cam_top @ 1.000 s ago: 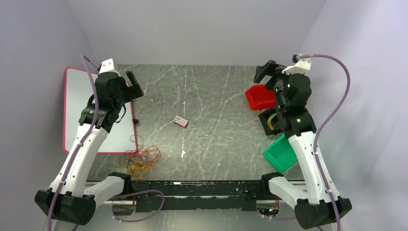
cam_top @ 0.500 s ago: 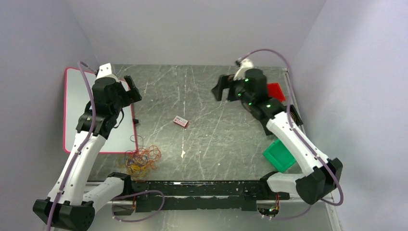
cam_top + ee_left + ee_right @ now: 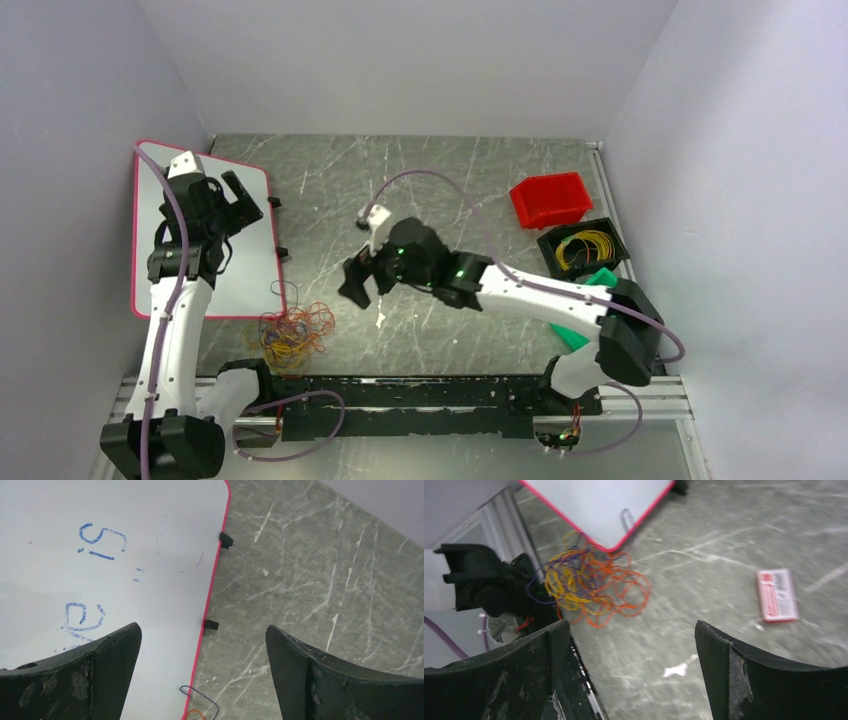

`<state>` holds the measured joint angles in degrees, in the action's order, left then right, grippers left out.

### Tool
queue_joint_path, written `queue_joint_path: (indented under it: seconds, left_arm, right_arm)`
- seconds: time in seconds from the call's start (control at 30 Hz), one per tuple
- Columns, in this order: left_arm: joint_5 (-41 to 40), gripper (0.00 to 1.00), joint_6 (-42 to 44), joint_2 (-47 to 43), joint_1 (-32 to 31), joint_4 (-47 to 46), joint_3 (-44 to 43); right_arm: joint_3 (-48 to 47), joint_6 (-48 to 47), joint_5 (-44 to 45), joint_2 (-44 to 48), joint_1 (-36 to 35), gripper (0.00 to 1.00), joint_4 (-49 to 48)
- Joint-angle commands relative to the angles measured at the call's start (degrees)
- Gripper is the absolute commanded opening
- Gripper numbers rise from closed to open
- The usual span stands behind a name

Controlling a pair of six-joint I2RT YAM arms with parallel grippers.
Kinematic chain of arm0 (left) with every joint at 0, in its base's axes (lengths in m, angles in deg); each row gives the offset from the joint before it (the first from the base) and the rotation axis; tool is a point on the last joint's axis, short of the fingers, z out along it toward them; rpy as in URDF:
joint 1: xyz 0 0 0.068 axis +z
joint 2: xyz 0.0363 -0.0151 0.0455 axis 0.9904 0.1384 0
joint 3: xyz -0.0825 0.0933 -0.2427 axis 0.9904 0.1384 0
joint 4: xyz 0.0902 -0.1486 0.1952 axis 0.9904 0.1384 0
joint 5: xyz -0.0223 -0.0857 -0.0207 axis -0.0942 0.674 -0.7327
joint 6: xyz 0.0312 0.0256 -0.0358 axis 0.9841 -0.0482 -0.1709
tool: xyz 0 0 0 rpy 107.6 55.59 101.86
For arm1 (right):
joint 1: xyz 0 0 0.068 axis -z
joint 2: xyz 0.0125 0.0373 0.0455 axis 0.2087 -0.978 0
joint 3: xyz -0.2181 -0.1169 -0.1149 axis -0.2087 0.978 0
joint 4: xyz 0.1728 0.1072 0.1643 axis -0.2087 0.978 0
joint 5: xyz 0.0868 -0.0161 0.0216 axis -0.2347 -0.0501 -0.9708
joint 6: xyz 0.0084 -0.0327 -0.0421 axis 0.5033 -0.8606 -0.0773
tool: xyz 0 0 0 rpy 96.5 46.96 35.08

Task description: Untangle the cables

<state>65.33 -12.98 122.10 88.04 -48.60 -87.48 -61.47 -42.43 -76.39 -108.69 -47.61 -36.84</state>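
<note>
Cables [image 3: 585, 587] just ahead of right hand [image 3: 628, 632]

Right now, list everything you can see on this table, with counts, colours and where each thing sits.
cables: one tangle, orange, yellow and purple, near edge by the whiteboard's corner
whiteboard: one, white, pink rim, blue scribbles, left side
clips: two, black, on the whiteboard's right edge
small box: one, red and white, mid-table
red bin: one, far right
black bin: one, right side, holding a yellow wire coil
green bin: one, right side, partly behind the right arm
left gripper: open, above the whiteboard's edge
right gripper: open, above mid-table, cables in its view
</note>
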Motion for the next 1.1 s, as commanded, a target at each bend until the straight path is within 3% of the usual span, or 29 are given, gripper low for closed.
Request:
queue_joint_path:
  seconds: [0.0, 0.4, 1.07]
  left_arm:
    - [0.02, 0.99, 3.25, -2.78, 0.50, -2.91, 1.29]
    - [-2.70, 0.99, 6.18, -6.50, 0.48, 0.67, -4.62]
    - [-1.58, 0.99, 6.94, -7.58, 0.50, 4.44, -6.88]
  right_arm:
    - [-1.57, -1.25, -1.55, -7.07, -5.93, 1.00, -8.28]
    - [-16.65, -2.31, -4.40, -27.27, -13.82, 1.00, -8.05]
    - [-29.00, -8.80, 0.92, -42.67, -17.72, 1.00, -3.74]
